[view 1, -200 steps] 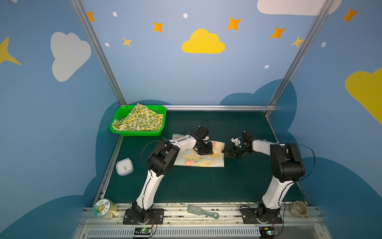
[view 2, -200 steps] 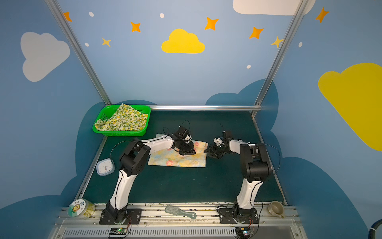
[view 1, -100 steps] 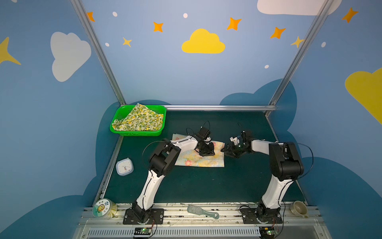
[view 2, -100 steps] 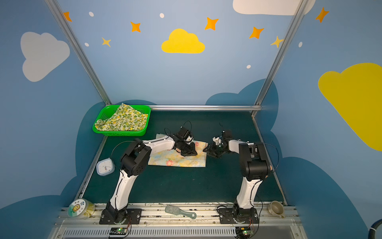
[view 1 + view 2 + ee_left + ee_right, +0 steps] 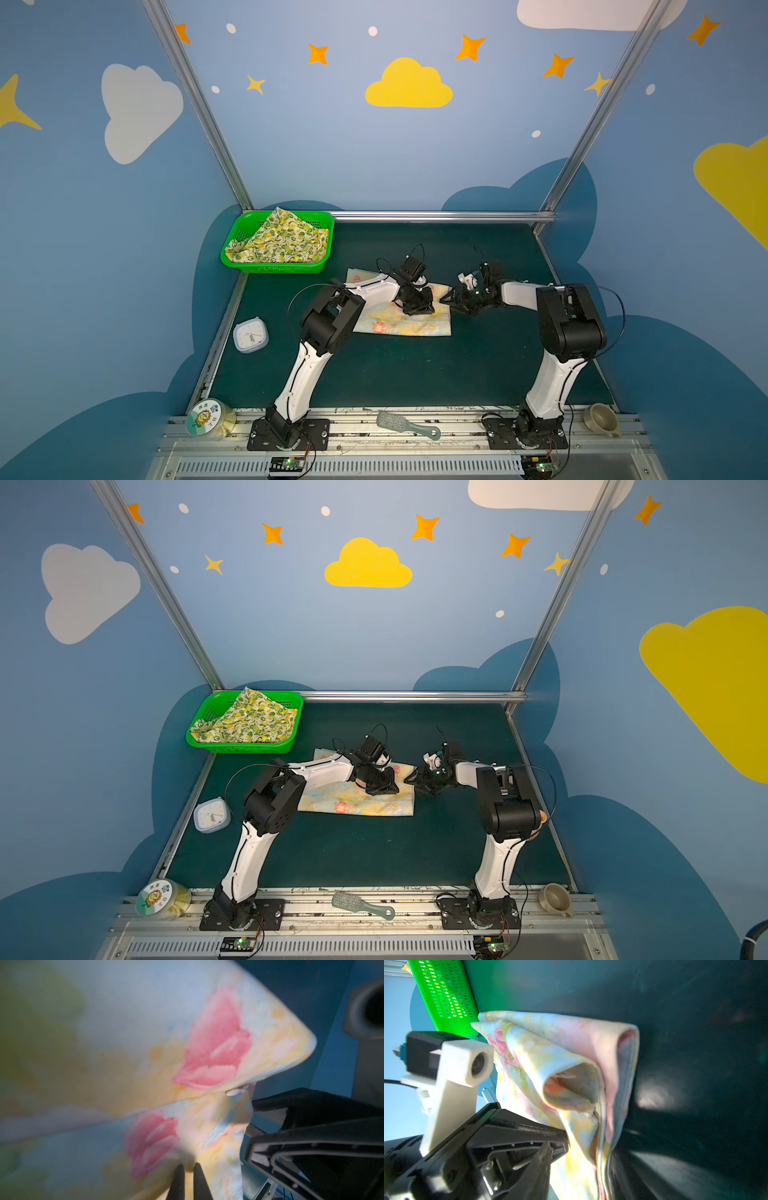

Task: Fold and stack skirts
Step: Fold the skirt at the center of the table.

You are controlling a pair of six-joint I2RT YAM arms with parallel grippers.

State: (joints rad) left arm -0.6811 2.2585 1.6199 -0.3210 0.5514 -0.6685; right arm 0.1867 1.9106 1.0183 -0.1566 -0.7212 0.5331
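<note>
The pastel skirt [image 5: 399, 326] [image 5: 361, 806] with pink flowers lies folded on the dark green mat. My left gripper [image 5: 419, 307] [image 5: 188, 1167] points down on its right half, shut on a fold of it. That raises a loose layer [image 5: 550, 1043] that gapes like a pocket. My right gripper [image 5: 451, 297] [image 5: 251, 1126] sits at the skirt's right edge. Its jaws stand apart, with the cloth's edge in their mouth. The lemon-print skirt [image 5: 278, 241] [image 5: 245, 721] lies crumpled in the green basket [image 5: 274, 269] at the back left.
A pale blue clock [image 5: 250, 336] lies on the left of the mat. On the front rail are a round tin [image 5: 210, 419], a green brush [image 5: 407, 426] and a beige cup [image 5: 601, 417]. Blue walls close in the back and both sides.
My right gripper has slid left up to the pastel skirt's right edge, its jaws narrowing slightly. The left gripper has shifted a little to the right on the cloth.
</note>
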